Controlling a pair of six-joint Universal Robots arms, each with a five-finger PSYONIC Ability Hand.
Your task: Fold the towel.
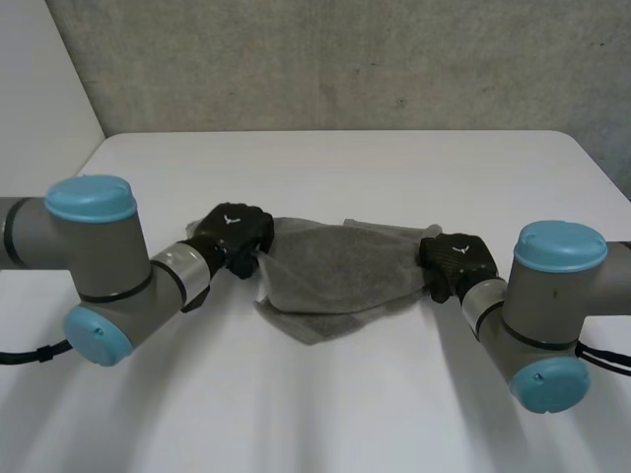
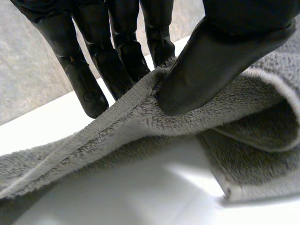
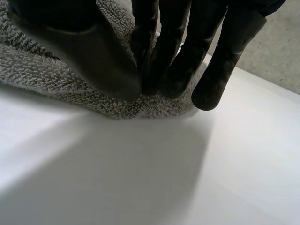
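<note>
As the left hand (image 1: 234,233) and right hand (image 1: 455,262) each pinched an end of the grey towel (image 1: 335,272), folding seemed underway; edges needed aligning next.

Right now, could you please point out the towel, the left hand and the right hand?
towel (image 1: 340,271), head view, its middle.
left hand (image 1: 234,233), head view, its back.
right hand (image 1: 455,261), head view, its back.

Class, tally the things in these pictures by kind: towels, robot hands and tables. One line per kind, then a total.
Grey towel: 1
Black hands: 2, the left hand and the right hand
White table: 1
Total: 4
</note>
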